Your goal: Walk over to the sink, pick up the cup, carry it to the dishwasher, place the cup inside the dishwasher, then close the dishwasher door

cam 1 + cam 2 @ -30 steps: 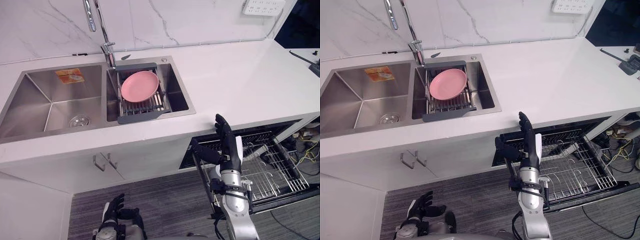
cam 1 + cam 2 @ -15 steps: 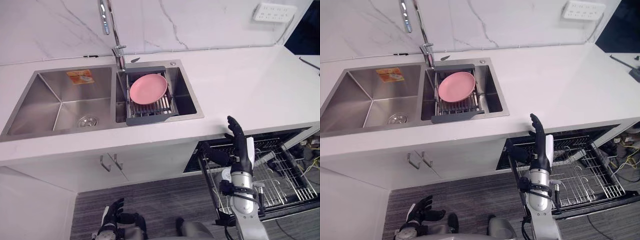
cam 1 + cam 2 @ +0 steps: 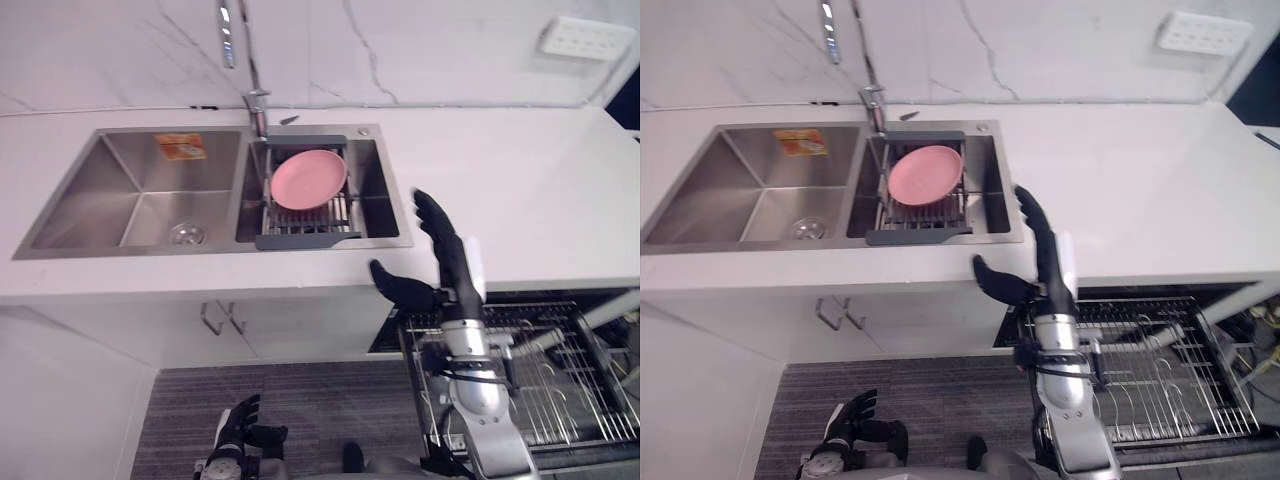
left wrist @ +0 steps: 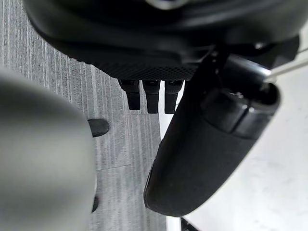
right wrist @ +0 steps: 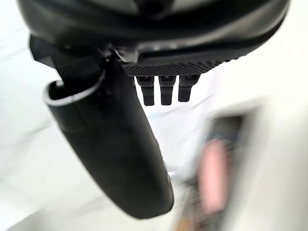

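Observation:
A pink plate (image 3: 308,178) leans in a grey drying rack (image 3: 300,238) set in the right basin of the steel double sink (image 3: 150,200). My right hand (image 3: 452,290) is raised in front of the counter edge, just right of the sink's front right corner, fingers straight and thumb spread, holding nothing. In the right wrist view its thumb (image 5: 110,144) stands out before a blurred pink plate (image 5: 211,173). My left hand (image 3: 235,438) hangs low over the grey floor, fingers relaxed and empty. The dishwasher's wire rack (image 3: 560,380) is pulled out below the counter at the lower right.
A tall faucet (image 3: 250,60) rises behind the sink. The white counter (image 3: 530,190) runs to the right, with a wall socket (image 3: 588,38) above it. Cabinet handles (image 3: 212,318) sit under the sink. The pulled-out rack juts into the floor space.
The camera has swung, bringing the sink toward the middle of the picture. My right hand has risen from beside the dishwasher rack to the counter edge near the sink. It stays open.

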Robot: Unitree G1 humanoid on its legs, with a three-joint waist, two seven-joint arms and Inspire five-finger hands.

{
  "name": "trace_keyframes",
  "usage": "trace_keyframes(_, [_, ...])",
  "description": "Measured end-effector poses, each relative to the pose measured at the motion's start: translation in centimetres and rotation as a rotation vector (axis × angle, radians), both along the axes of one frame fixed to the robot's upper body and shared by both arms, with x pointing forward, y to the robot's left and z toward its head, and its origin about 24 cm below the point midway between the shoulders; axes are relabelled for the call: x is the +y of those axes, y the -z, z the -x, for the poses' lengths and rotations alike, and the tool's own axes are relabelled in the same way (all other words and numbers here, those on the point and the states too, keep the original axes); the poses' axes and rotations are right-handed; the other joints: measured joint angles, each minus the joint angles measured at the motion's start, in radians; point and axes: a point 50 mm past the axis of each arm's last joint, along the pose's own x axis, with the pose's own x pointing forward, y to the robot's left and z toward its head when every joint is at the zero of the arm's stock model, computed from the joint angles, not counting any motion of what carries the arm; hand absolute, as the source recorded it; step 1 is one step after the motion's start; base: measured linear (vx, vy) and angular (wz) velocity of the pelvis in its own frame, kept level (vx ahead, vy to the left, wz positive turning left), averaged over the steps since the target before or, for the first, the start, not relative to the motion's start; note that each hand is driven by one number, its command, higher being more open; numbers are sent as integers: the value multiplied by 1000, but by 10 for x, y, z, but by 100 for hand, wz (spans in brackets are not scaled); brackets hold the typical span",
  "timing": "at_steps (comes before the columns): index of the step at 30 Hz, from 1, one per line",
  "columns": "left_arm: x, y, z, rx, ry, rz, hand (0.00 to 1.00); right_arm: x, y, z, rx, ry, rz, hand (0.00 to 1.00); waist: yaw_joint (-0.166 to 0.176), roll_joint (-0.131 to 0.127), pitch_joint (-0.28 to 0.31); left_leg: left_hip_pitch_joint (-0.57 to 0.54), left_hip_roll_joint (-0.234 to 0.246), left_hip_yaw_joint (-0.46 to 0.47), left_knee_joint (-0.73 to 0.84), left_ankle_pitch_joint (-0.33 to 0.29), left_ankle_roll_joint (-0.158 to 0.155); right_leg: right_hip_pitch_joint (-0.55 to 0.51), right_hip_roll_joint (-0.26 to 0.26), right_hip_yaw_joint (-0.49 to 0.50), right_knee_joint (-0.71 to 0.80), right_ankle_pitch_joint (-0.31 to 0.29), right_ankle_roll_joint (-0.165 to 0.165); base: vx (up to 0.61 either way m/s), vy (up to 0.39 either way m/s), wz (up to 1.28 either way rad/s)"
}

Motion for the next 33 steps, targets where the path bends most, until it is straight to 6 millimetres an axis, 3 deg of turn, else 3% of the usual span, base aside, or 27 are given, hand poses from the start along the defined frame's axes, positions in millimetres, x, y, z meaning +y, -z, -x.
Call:
trace_keyframes(12, [0,1,2,13,17,-6,90,3,-5,-8,-26,-3,-14,90,1,-6,-5,41,-11,46,-44,15,6,-3,-9,43,7,-1,1,10,18,-10])
trace_keyframes(18, [2,1,2,14,16,-11,90,0,9,-15,44,6,15,90,6,-18,-12,33,-13,46,-45,14,7,-19,-11,41,23,-18,8,5,0,1])
trace_keyframes(23, [4,0,1,9,14,-14,90,-9,16,-22,83,49,37,90,8,-23,-14,4,-25,-8,-34,7,10,-26,-22,-11,40,-48,8,41,-5,30])
trace_keyframes(26, [5,-2,-3,-5,8,-14,90,-13,18,-24,93,64,37,90,15,-27,-13,-73,-25,-25,112,-63,6,-29,-24,-21,41,-49,1,57,-3,15])
trace_keyframes(28, [6,-3,-6,-21,-13,-6,90,-15,21,-25,104,79,37,90,18,-25,-2,-167,-5,-35,342,-153,5,-7,-10,-29,42,-54,-8,65,-9,6])
trace_keyframes(30, [8,-5,-11,-41,-20,-7,90,-19,20,-26,99,102,29,90,26,-26,16,-205,0,-35,472,-172,9,25,-7,-22,42,-64,-25,40,-3,-3])
trace_keyframes(33, [7,-6,-13,-50,-32,-1,90,-23,19,-26,89,145,-1,90,39,-30,31,-213,-12,-35,498,-200,15,38,-12,-2,36,-78,-45,18,26,-12])
